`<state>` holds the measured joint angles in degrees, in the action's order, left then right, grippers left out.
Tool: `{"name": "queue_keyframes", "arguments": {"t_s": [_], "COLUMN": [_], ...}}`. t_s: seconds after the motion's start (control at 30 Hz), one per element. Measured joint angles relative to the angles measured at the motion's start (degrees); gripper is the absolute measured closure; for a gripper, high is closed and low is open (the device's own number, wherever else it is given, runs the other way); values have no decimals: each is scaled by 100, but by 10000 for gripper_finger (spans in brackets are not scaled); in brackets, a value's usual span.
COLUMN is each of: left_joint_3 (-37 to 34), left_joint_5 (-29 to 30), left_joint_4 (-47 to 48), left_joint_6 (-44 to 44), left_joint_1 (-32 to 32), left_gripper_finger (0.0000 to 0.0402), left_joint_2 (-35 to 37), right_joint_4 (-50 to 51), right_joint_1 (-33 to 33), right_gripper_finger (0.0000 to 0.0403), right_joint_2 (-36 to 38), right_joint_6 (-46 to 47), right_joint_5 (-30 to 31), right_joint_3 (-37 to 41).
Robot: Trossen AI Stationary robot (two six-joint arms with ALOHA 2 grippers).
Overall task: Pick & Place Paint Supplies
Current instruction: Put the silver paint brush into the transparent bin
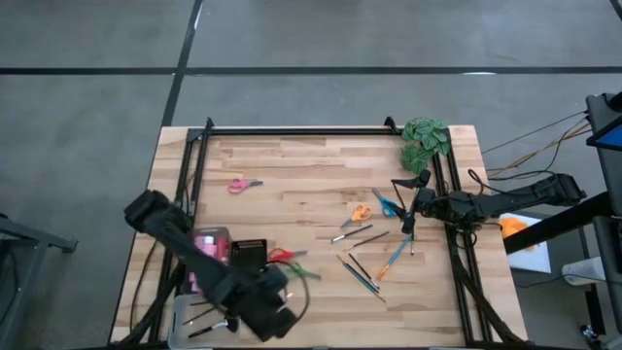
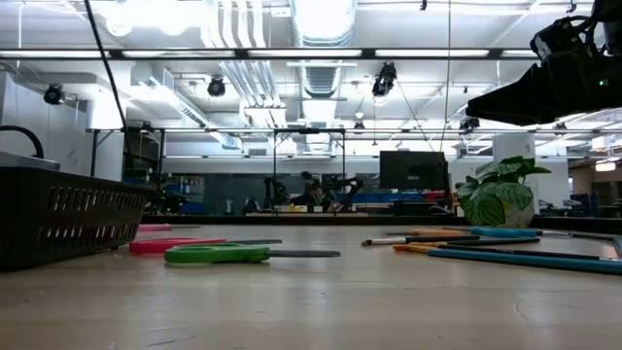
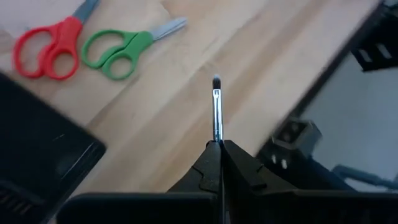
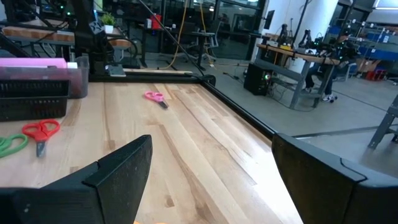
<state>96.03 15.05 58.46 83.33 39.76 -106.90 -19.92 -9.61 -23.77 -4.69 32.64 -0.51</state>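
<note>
**Left arm is carrying a brush to the tray**

The left gripper (image 3: 219, 152) is clamping its fingers on a thin silver-ferruled brush (image 3: 217, 112), which is sticking straight out beyond the fingertips, above the light wooden desk (image 1: 311, 175). It should be lowered level over the clear plastic tray (image 1: 185, 316) before releasing, I think. The right gripper (image 1: 409, 206), fingers apart, is hovering over the loose brushes (image 1: 374, 255).
</note>
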Motion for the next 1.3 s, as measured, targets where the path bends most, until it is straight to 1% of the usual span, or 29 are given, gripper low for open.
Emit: {"name": "queue_keyframes", "arguments": {"t_s": [0.13, 0.23, 0.3, 0.5, 0.63, 0.73, 0.87, 1.0, 1.13, 1.3], "left_joint_3": [2, 2, 4, -4, -233, -547, -1037, -1576, -2115, -2554], "left_joint_5": [80, 23, -100, -605, -632, -632, -632, -640, -838, -957], "left_joint_4": [298, 577, 775, 1443, 1585, 1529, 1385, 1025, 587, 14], "left_joint_6": [-27, -259, -407, -384, -385, -318, 15, 71, 87, 85], "left_joint_1": [397, 685, 874, 1405, 1729, 1910, 2057, 2112, 2130, 2132], "left_gripper_finger": [394, 394, 394, 394, 394, 394, 394, 394, 394, 394], "left_joint_2": [289, 410, 454, 457, 465, 465, 465, 465, 465, 465], "right_joint_4": [0, 2, 0, 1, 2, 0, 1, 0, 2, 0], "right_joint_1": [0, -1, -2, -1, -2, 0, -1, 0, 0, -2], "right_gripper_finger": [74, 74, 74, 74, 74, 74, 74, 74, 74, 74], "right_joint_2": [0, 0, 0, 0, 0, 0, 0, 0, 0, 0], "right_joint_6": [6, 15, 2, 4, 3, 3, 5, 11, 11, 6], "right_joint_5": [0, -1, -2, -1, -2, -2, -1, -2, 0, 0], "right_joint_3": [1, 0, 2, 1, 2, 2, 1, 2, 2, 2]}}
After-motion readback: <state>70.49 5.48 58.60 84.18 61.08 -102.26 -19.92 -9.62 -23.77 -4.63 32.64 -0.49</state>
